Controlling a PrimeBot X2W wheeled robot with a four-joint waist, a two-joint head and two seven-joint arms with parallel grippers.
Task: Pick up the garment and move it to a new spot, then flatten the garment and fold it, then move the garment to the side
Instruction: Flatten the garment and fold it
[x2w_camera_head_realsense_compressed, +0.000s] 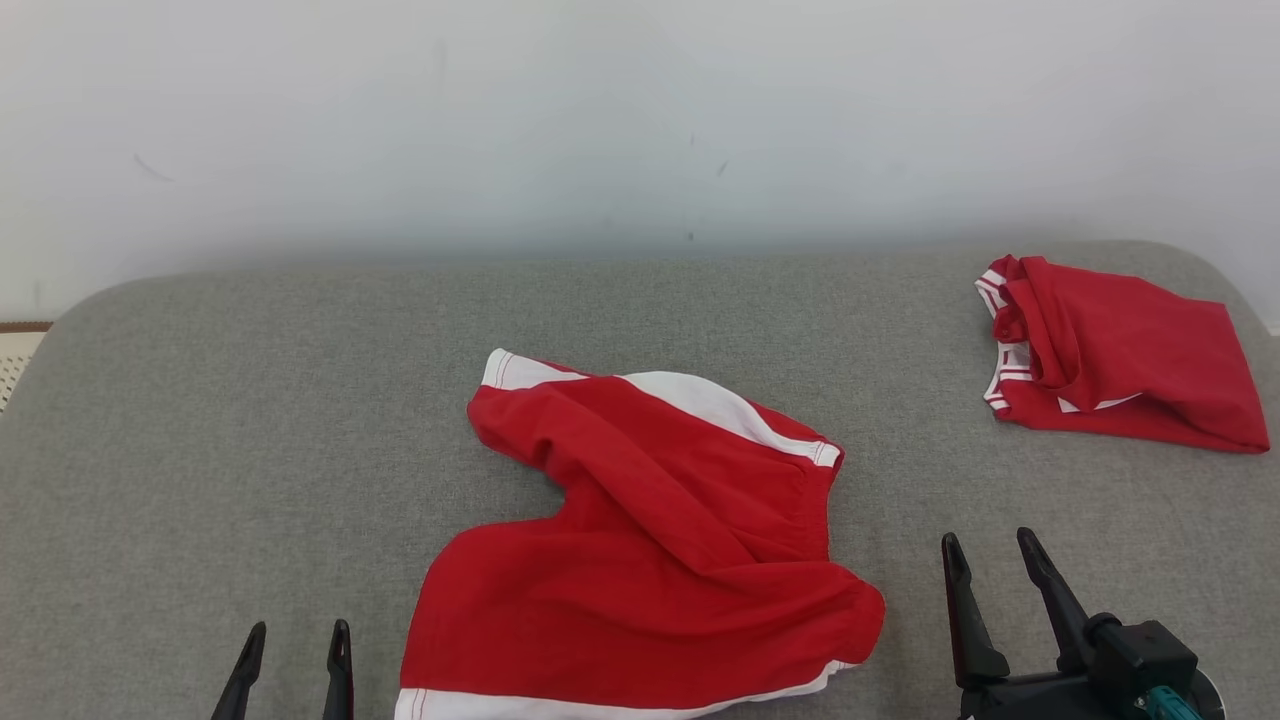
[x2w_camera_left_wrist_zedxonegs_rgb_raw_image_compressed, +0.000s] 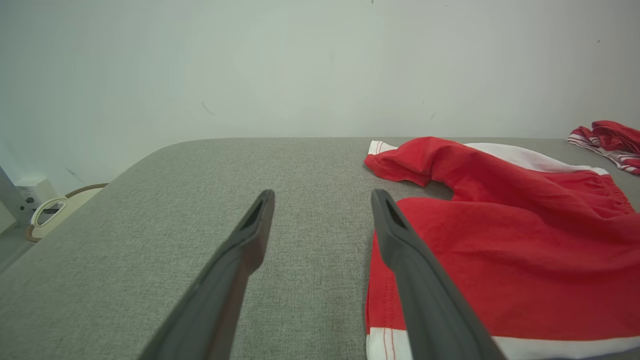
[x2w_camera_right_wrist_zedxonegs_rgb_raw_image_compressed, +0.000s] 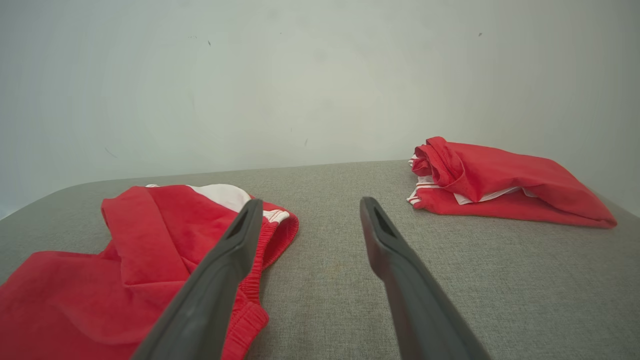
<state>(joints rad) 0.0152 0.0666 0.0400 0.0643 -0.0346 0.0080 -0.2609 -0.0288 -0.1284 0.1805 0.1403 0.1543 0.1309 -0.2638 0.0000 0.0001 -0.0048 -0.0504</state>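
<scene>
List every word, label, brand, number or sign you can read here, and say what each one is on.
None can be read. The spread-out garment and the folded garment show white trim but no print; the grey table and the wall bear no writing.

I can read no lettering, label, brand or number from here: none on the red garment (x2w_camera_head_realsense_compressed: 640, 560), the folded red piece (x2w_camera_head_realsense_compressed: 1130, 360) or the grey bench (x2w_camera_head_realsense_compressed: 250, 400).
</scene>
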